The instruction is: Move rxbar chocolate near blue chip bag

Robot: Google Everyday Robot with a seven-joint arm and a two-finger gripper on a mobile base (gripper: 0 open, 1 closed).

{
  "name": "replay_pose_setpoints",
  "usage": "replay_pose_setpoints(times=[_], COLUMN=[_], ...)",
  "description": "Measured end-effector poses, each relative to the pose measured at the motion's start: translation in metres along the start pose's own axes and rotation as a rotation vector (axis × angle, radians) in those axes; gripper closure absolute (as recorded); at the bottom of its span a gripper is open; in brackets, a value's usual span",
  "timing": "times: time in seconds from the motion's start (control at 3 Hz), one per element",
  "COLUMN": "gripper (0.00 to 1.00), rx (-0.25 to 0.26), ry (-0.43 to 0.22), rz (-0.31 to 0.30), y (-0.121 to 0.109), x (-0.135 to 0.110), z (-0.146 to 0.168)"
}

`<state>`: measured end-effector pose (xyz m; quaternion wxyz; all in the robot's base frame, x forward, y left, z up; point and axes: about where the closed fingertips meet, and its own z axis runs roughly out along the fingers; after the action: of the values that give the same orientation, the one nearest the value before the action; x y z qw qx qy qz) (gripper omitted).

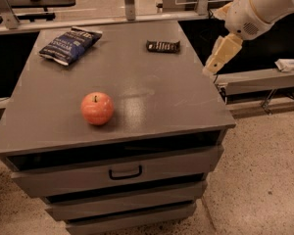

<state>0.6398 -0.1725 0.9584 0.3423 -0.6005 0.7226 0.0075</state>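
desk (152,102): bare top through the middle. hand (216,60) hangs just off the 3 o'clock edge; I can't tell its state. blue chip bag (69,44) at 10 o'clock, apple (97,108) at 7. rxbar chocolate (162,46) at 1, near the back edge. My worry: a flat approach shoves it off.
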Motion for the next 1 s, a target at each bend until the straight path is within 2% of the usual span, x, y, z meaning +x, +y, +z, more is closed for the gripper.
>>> replay_pose_setpoints(times=[0.33,0.67,1.0], gripper=[0.0,0.0,0.0], rx=[0.009,0.058,0.124], ry=[-0.017,-0.08,-0.179], rz=[0.002,-0.002,0.02], y=[0.0,-0.013,-0.045], x=[-0.002,-0.009,-0.016], z=[0.004,0.021,0.042])
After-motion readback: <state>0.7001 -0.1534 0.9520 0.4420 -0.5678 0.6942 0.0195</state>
